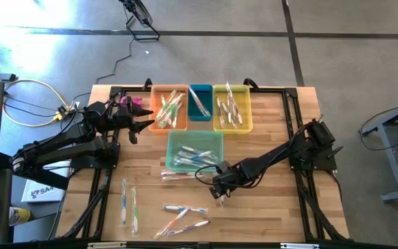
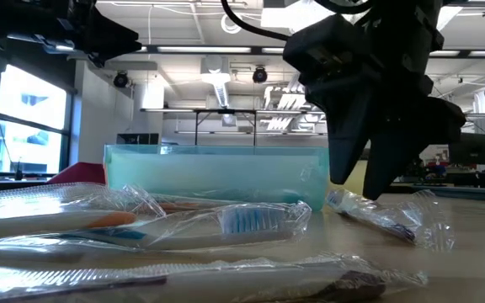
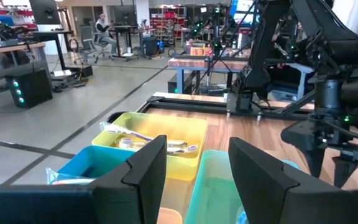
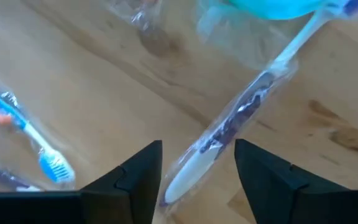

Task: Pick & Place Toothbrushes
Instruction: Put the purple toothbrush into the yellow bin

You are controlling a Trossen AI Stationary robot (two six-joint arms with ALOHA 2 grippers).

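Both arms reach inward: right gripper (image 4: 197, 171) low, jaws wide astride a wrapped toothbrush (image 4: 229, 134); left gripper (image 1: 138, 124) raised, jaws wide.

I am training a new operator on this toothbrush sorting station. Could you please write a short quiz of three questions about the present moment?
1. True or false: the right gripper is already shut on a toothbrush.
2. Which bin stands nearest the right gripper: A the orange bin, B the teal bin, C the yellow bin?
3. Fill in: the left gripper hovers open beside the ____ bin.

Key
1. False. Its fingers are open, either side of a wrapped toothbrush lying on the table.
2. B.
3. Orange.
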